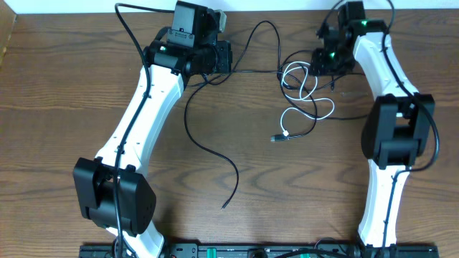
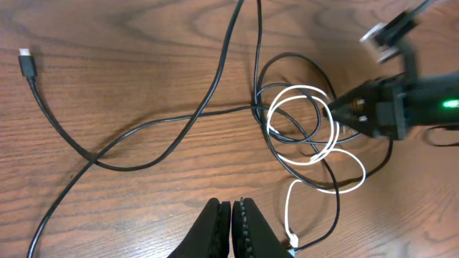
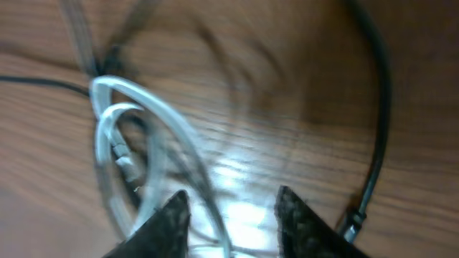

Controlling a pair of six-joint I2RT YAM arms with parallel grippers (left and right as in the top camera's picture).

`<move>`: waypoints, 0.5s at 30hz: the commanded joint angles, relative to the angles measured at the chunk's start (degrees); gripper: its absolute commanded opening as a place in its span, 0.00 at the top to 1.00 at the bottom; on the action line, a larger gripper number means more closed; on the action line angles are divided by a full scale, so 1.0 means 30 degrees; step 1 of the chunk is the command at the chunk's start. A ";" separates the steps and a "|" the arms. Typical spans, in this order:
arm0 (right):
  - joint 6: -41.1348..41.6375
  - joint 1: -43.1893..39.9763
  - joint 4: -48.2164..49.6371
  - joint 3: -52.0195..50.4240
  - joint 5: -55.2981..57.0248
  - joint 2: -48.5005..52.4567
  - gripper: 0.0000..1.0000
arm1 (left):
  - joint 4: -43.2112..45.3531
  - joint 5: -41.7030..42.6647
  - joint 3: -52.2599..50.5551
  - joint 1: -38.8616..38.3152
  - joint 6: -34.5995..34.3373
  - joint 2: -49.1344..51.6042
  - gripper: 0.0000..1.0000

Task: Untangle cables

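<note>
— Where do the cables lie?

— On the wooden table point(image 1: 57, 86), mostly toward its far right part. The white cable point(image 2: 301, 92) lies in several overlapping loops, and thin black cables point(image 2: 259, 43) run through and around those loops. That is the tangle point(image 1: 300, 77).

— Does anything lead out of it?

— Yes. From above, a long black cable point(image 1: 188, 115) curves away from the far middle of the table toward the near edge and ends in a free tip point(image 1: 224, 206). In the left wrist view a black cord ends in a small plug point(image 2: 26, 63), well apart from the loops. One end of the white cable lies just beside a dark connector point(image 1: 275, 137), on the near side of the tangle.

— And the left gripper point(image 2: 231, 204)?

— Its fingers are pressed together, with no cable seen between them. It hangs over bare wood, near the loops but not touching them.

— The right gripper point(image 3: 233, 197)?

— Its fingers stand apart, low over the tangle. The right wrist view is blurred, but the white loops lie just beside one of its fingers point(image 3: 176, 215); I cannot tell whether they touch it. A thicker black cord curves past the other finger.
</note>
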 commanded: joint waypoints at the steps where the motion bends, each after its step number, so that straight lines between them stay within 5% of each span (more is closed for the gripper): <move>1: -0.0379 -0.0182 0.0175 -0.0036 -0.0765 0.0474 0.70 | -0.0066 -0.0306 0.0124 0.0044 -0.0189 -0.0015 0.91; 5: -0.1100 0.0000 0.0342 -0.0044 -0.2448 0.1013 0.75 | -0.0066 -0.0306 0.0124 0.0036 -0.0189 -0.0015 0.91; 8: -0.1086 0.0299 0.0219 -0.0036 -0.2965 0.1129 0.99 | -0.0066 -0.0306 0.0124 0.0029 -0.0197 -0.0015 0.91; 15: -0.2324 0.0291 -0.1792 0.0947 -0.5377 -0.1537 0.99 | -0.0036 0.0678 0.0124 0.0029 -0.0182 -0.0015 0.69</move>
